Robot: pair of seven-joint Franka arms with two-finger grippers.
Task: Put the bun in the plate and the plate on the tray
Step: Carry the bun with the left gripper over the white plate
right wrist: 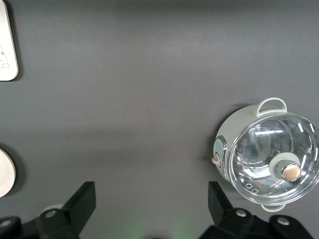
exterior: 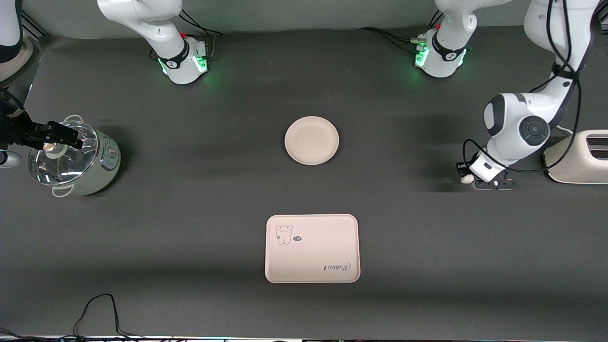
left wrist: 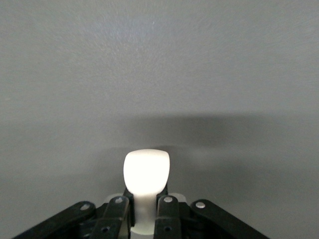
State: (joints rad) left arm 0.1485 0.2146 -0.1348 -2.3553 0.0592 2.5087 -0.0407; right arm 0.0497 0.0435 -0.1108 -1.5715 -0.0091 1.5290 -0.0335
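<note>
Cream plate (exterior: 311, 140) and tray (exterior: 312, 248) lie bare; left pincer (left wrist: 144, 206) clamps bun (left wrist: 146, 174); right pincer (right wrist: 149, 209) gapes.

There is one bun (left wrist: 146, 174), white and stubby, seen in full only in the left wrist view. There is one plate (exterior: 311, 140), round and cream-white. There is one tray (exterior: 312, 248), rectangular, bearing one bear drawing and one line of script. There is one pot (exterior: 76, 159) with one glass lid, one knob on the lid and two loop handles. There is one toaster (exterior: 580, 157), with two slots showing. Two arms are counted, each with one gripper: the left gripper (exterior: 470, 179) and the right gripper (exterior: 52, 135), two fingers apiece. Several black cables lie on the table.
</note>
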